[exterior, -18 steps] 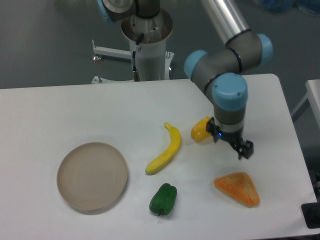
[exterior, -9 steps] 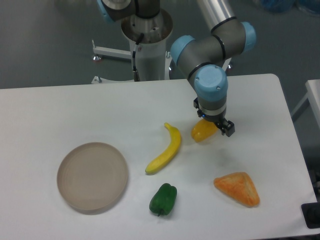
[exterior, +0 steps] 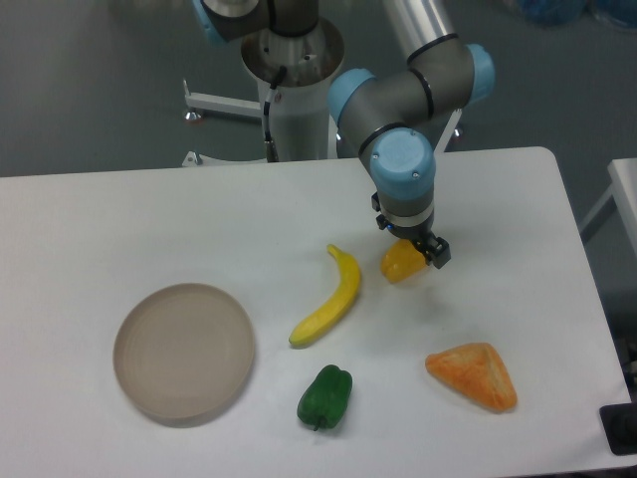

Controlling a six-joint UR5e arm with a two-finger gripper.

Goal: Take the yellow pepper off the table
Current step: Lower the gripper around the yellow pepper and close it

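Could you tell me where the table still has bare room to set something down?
Bare table spans the back-left, behind the plate and left of the banana. It is crowded around the yellow pepper, under the pincer.

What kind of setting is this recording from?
Probably a robotics lab: a pedestal-mounted arm works over a plain white table holding toy foods, such as a banana and yellow pepper, beside a plate.

A robotics lab, by the look of it; a grey-and-blue jointed arm (exterior: 403, 100) rises from a white pedestal (exterior: 296, 95) bolted behind the far edge of a plain white bench (exterior: 119, 219); the floor beyond is bare grey; plastic toy food lies on the bench as test pieces, a banana (exterior: 330, 299), a green pepper (exterior: 324, 396) and an orange wedge (exterior: 474, 375), with a round beige plate (exterior: 183, 351) at near left.
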